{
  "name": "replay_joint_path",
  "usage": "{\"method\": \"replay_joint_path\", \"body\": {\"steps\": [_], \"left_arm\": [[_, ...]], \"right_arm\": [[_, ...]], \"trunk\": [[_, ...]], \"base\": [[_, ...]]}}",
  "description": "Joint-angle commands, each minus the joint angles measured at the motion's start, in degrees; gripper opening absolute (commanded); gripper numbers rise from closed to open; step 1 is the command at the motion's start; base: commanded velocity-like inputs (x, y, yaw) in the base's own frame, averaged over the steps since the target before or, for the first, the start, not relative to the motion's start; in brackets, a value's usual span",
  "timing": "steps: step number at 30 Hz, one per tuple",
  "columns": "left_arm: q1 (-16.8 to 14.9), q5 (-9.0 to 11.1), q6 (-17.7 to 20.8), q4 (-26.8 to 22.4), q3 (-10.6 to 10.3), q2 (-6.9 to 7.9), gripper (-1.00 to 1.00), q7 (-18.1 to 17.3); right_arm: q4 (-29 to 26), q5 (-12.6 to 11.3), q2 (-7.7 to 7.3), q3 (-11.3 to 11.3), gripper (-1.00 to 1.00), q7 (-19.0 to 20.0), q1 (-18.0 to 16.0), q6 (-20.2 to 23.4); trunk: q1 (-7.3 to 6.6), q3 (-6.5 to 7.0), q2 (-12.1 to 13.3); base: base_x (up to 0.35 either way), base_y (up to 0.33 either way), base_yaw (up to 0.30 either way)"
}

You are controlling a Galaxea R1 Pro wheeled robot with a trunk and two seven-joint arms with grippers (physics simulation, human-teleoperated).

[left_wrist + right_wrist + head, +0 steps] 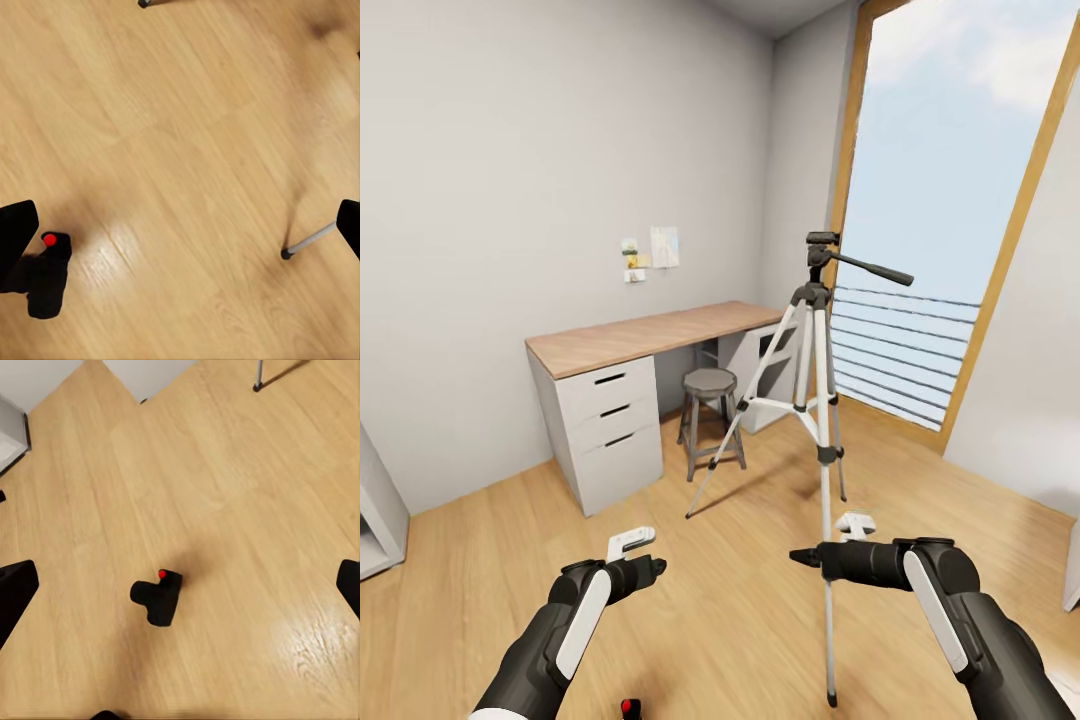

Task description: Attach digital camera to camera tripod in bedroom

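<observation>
One digital camera [159, 596] on the floor, one camera tripod [817, 400], two tools [632, 549] [838, 540] spread, empty.

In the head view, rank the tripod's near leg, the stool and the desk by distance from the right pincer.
1. Camera tripod near leg, just beside the right pincer.
2. Stool, beyond, toward the left.
3. Desk, against the far wall.

Bright window [950, 200] daylight; soft shadows
</observation>
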Motion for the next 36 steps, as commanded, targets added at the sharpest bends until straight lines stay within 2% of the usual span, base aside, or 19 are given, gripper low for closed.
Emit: {"method": "replay_joint_path", "body": {"steps": [1, 27, 36], "left_arm": [[-0.03, 0.61, 0.18, -0.07, -0.06, 0.01, 1.0, 0.52], [-0.03, 0.44, 0.18, -0.76, 0.12, 0.55, 1.0, 0.44], [-0.03, 0.47, 0.18, -0.77, 0.12, 0.94, 1.0, 0.44]], "right_arm": [[-0.04, 0.1, -0.04, 0.04, 1.0, 0.41, -0.04, 0.29], [0.04, 0.97, 0.04, -0.56, 1.0, 0.97, -0.04, 0.35], [-0.24, 1.59, 0.14, -5.47, 1.0, -4.68, -0.04, -2.44]], "trunk": [[0.22, -0.25, -0.45], [5.93, -4.91, -10.87], [7.91, -6.53, -14.48]], "base": [[0.0, 0.0, 0.0], [0.0, 0.0, 0.0], [0.0, 0.0, 0.0]]}}
